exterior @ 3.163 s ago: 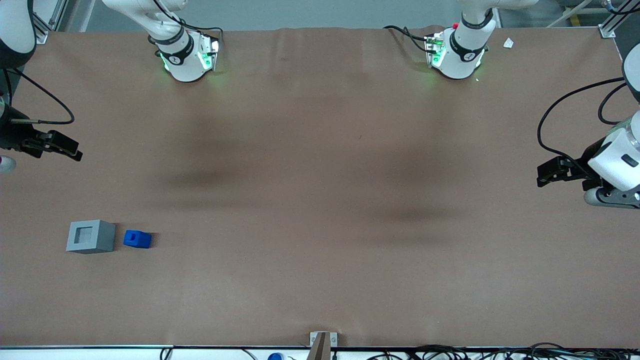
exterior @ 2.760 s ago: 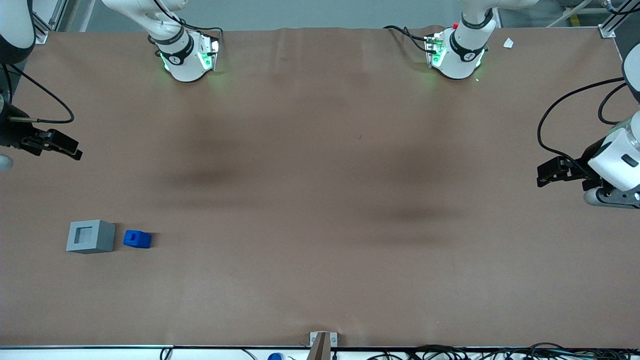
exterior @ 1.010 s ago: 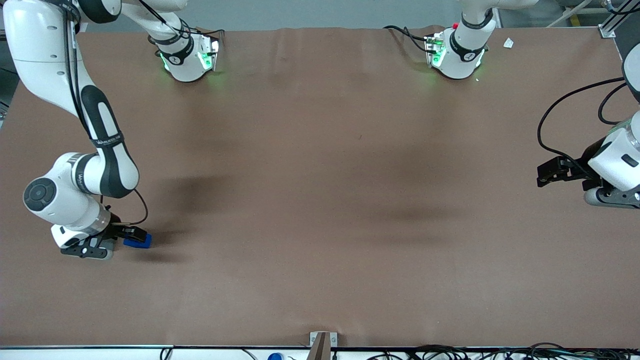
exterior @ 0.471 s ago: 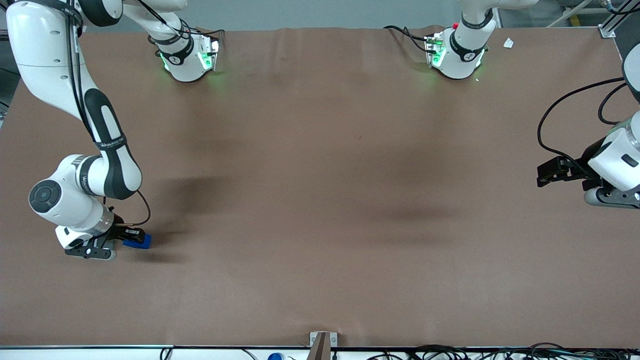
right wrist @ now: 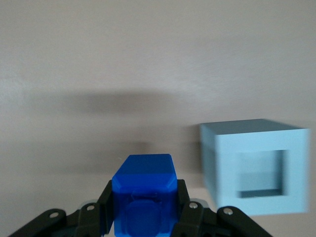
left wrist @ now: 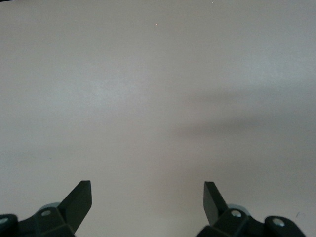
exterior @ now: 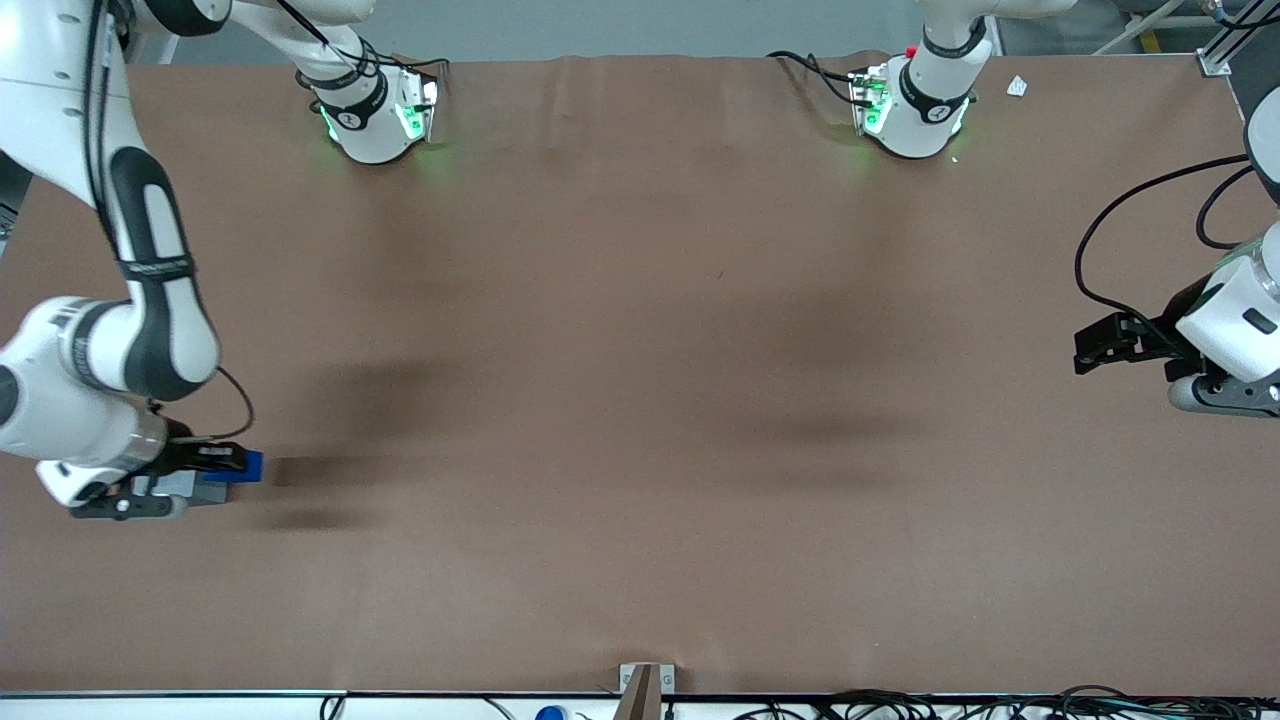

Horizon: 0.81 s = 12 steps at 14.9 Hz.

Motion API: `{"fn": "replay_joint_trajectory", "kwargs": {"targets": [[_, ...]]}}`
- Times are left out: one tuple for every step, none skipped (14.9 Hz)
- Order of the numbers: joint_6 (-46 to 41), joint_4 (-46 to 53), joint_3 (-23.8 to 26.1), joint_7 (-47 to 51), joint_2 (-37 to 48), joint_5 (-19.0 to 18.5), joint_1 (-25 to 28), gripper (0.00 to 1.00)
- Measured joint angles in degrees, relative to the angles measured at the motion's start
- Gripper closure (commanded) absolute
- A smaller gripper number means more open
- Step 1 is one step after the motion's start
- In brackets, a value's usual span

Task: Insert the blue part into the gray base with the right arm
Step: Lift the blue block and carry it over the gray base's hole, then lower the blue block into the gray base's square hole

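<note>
Blue block (right wrist: 144,195): small, bright blue plastic, pinched between the two black fingers (right wrist: 185,210) of the gripper (right wrist: 143,217). In the wrist view the jaws press against its two sides and it is carried clear of the table, which shows below it. In the front view the block (exterior: 246,466) shows as a blue patch at the tip of the gripper (exterior: 225,465), just beside and partly over the gray cube.

Gray cube (right wrist: 256,165): light-colored plastic, with a square socket sunk into its top face; the socket is unfilled. It sits on the table near the block, apart from it. In the front view the gray cube (exterior: 190,487) is mostly covered by the wrist and gripper, with only a gray strip showing beneath them.

Right arm (exterior: 130,270): white links with long black panels and a thin black cable looping near the wrist. It reaches from its base down to the gray cube, and the wrist stands above the cube.

Table (exterior: 640,400): covered by a brown mat. The gray cube sits toward the working arm's end, nearer the front camera than the arm's base (exterior: 375,115), which glows green. Soft dark shadows fall on the mat beside the gray cube.
</note>
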<state>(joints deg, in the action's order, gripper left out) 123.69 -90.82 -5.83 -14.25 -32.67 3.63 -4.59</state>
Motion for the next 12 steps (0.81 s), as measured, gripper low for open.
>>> {"fn": "replay_joint_trajectory", "kwargs": {"targets": [[-0.36,0.44,-0.04,-2.72,0.31,0.0,-1.46,1.0],[-0.37,0.78,-0.07,-5.03,0.31,0.0,-2.78,1.0],[-0.37,1.08,-0.08,-6.9,0.26,0.01,-3.95,1.0],[-0.36,1.25,-0.07,-8.03,0.25,0.08,-4.88,1.0],[-0.35,1.32,-0.08,-8.53,0.24,0.2,-5.56,1.0],[-0.35,1.34,-0.07,-8.74,0.2,0.36,-6.0,1.0],[-0.32,1.34,-0.06,-8.8,0.12,0.48,-6.26,1.0],[-0.25,1.34,-0.06,-8.8,0.01,0.52,-6.46,1.0],[-0.2,1.34,-0.06,-8.8,-0.1,0.56,-6.64,1.0],[-0.18,1.35,-0.06,-8.8,-0.22,0.77,-6.81,1.0],[-0.15,1.35,-0.06,-8.81,-0.36,1.23,-6.94,1.0],[-0.12,1.35,-0.06,-8.84,-0.52,1.85,-7.04,1.0]]}}
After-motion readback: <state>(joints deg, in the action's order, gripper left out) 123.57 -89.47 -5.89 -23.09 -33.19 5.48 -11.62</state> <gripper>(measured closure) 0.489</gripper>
